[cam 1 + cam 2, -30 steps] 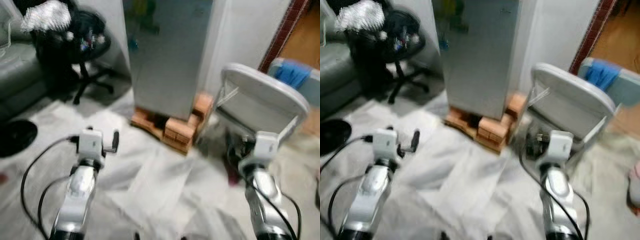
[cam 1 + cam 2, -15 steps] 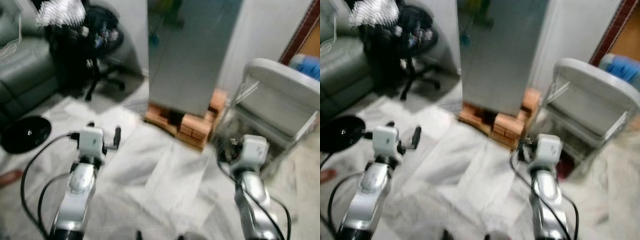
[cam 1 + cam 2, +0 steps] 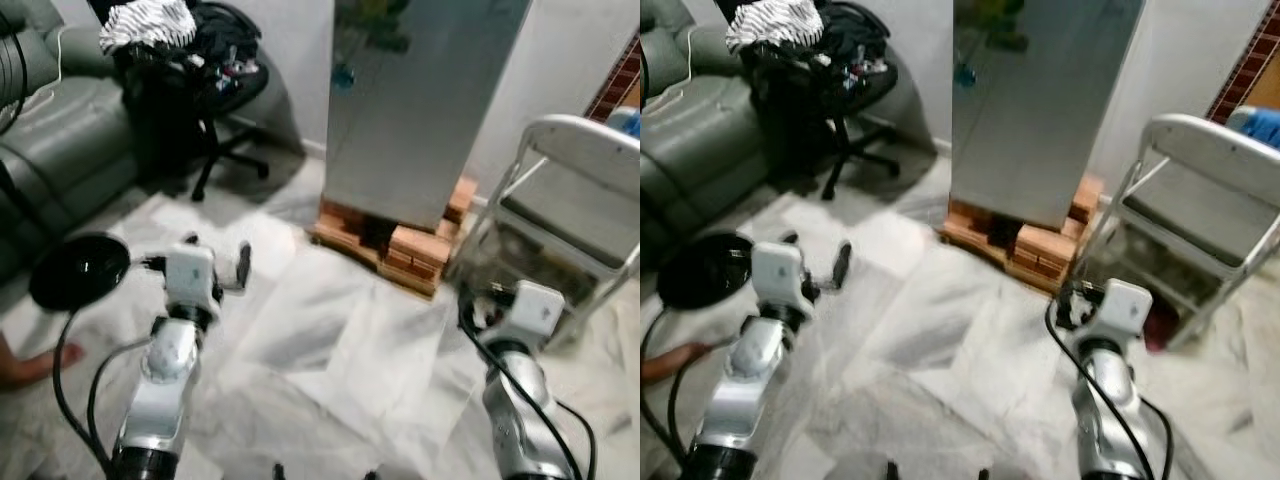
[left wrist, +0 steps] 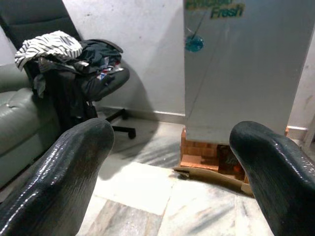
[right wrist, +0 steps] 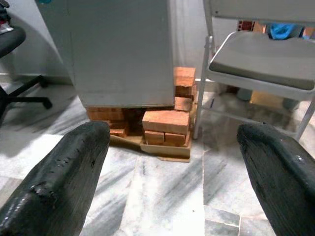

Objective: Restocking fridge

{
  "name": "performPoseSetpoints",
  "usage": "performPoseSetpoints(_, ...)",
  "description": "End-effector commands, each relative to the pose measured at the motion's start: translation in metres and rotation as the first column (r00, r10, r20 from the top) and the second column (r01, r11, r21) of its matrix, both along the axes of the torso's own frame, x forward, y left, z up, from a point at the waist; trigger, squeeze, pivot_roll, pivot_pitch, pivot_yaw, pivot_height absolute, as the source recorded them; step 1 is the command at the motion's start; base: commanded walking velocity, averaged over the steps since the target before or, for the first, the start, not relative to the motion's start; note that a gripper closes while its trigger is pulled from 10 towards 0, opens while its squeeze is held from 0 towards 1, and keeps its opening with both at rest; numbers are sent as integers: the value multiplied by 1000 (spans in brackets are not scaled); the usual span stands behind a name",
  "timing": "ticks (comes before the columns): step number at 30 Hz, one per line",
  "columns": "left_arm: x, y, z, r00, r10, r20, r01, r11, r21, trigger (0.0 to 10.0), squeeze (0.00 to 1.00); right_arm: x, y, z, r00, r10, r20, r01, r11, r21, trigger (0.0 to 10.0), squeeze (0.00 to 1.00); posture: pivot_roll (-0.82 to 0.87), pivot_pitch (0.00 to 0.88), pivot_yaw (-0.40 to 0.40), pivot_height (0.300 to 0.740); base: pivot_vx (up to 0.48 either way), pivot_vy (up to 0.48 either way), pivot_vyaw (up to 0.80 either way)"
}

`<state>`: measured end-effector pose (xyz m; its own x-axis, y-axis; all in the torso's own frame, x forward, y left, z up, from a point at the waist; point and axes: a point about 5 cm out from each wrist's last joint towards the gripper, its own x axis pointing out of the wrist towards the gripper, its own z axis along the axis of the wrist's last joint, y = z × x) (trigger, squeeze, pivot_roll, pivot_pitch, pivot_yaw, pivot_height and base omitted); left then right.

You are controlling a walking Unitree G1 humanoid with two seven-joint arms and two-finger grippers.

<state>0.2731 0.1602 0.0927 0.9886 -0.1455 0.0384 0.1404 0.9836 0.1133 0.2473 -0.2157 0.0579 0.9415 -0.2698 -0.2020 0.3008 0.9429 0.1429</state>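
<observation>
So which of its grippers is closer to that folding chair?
The right. The right gripper hangs just in front of the folding chair, near its front leg; the left gripper is across the floor, toward the sofa.

Left gripper [image 4: 170, 172]: black fingers [image 4: 59, 172] spread wide, nothing held.
Fridge [image 4: 246, 69]: seen ahead between the fingertips, door shut, raised on bricks [image 4: 202, 150].
Office chair [image 4: 88, 78]: ahead, off toward one finger, heaped with clothes [image 4: 49, 46].
Floor [image 4: 147, 196]: marble tiles below.
</observation>
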Motion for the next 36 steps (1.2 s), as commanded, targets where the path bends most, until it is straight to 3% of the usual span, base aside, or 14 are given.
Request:
performPoseSetpoints(1,-2,8,0,1000,17,-2,-17,1000,11,10000,0,5,9,3,1000,22,15,-22,1000,19,10000,0,48,39,-16,740,337,341,0)
performPoseSetpoints(24,-5,5,-1,1000,2,-4,-2,1000,-8,10000,0,9,7,1,1000,25,10,-25,1000,17,10000,0,55,52,-23,740,394,271,0)
performPoseSetpoints(36,-6,5,-3,1000,-3,-9,3,1000,-13,10000,0,11,8,1,999,31,12,-31,999,15,10000,0,60,46,-28,740,457,0,-255)
